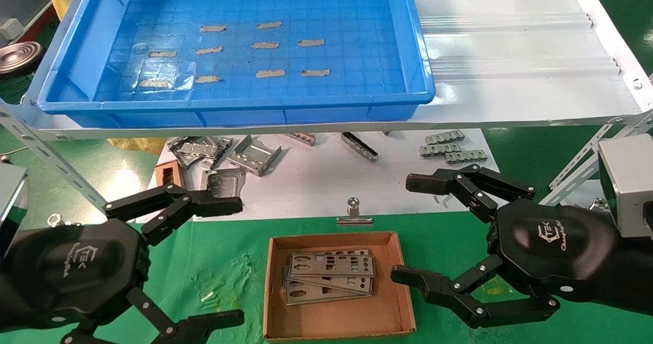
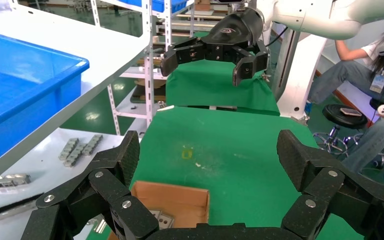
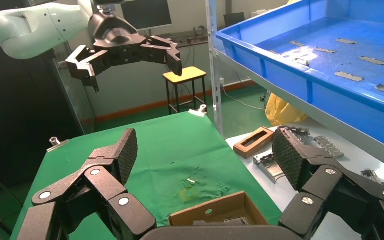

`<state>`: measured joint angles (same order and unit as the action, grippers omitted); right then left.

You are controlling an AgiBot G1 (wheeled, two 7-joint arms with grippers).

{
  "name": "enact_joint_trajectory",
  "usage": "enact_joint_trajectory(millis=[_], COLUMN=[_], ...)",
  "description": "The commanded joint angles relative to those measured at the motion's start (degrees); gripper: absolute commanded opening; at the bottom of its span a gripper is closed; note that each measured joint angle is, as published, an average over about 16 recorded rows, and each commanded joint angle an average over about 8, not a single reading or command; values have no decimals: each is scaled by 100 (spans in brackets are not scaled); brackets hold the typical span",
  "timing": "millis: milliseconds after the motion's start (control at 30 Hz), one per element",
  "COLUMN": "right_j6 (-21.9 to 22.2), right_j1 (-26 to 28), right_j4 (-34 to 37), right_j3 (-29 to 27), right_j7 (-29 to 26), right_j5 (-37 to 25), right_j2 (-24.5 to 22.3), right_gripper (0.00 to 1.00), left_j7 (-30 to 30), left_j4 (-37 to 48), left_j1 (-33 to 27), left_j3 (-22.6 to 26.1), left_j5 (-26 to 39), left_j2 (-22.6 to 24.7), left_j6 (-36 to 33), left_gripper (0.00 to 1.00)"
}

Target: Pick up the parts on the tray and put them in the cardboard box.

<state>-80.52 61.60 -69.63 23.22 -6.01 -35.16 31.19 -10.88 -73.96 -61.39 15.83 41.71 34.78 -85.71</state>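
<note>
The blue tray (image 1: 234, 104) sits on the upper shelf, and its gridded floor holds only short grey tape strips (image 1: 270, 73). Several silver parts (image 1: 329, 277) lie stacked in the cardboard box (image 1: 336, 321) on the green cloth. My left gripper (image 1: 232, 262) hovers open to the left of the box, with nothing in it. My right gripper (image 1: 410, 229) hovers open to the box's right, also holding nothing. The left wrist view looks past its own gripper (image 2: 210, 155) onto the box (image 2: 172, 200). The right wrist view looks past its own gripper (image 3: 207, 152) at the box (image 3: 215, 212) and the tray (image 3: 290, 65).
Folded brackets (image 1: 250, 156), linked clips (image 1: 449, 147), a small brown frame piece (image 1: 168, 173) and a binder clip (image 1: 353, 214) lie on the white lower surface behind the box. A white corrugated sheet (image 1: 510, 53) lies beside the tray. A person (image 2: 375, 75) sits past the table.
</note>
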Motion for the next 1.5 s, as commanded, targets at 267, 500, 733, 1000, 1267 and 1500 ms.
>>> enact_joint_trajectory(millis=[267,500,733,1000,1267,1500], right_j6=[0,0,0,0,0,0], right_j1=[0,0,0,0,0,0], right_j4=[0,0,0,0,0,0], right_j3=[0,0,0,0,0,0], right_j7=[0,0,0,0,0,0], right_j5=[0,0,-1,-1,-1,-1], right_j2=[0,0,0,0,0,0], right_gripper=[100,100,100,100,100,100], left_j7=[8,11,14,16,17,17], left_j4=[24,33,36,39,43,45], left_j1=[-9,-11,-14,-16,-18,-18], left_j3=[10,14,16,19,20,20], left_j5=[8,11,14,15,15,16], left_j2=[14,18,21,23,26,26], left_j6=[3,3,3,4,4,4], left_gripper=[100,100,100,100,100,100])
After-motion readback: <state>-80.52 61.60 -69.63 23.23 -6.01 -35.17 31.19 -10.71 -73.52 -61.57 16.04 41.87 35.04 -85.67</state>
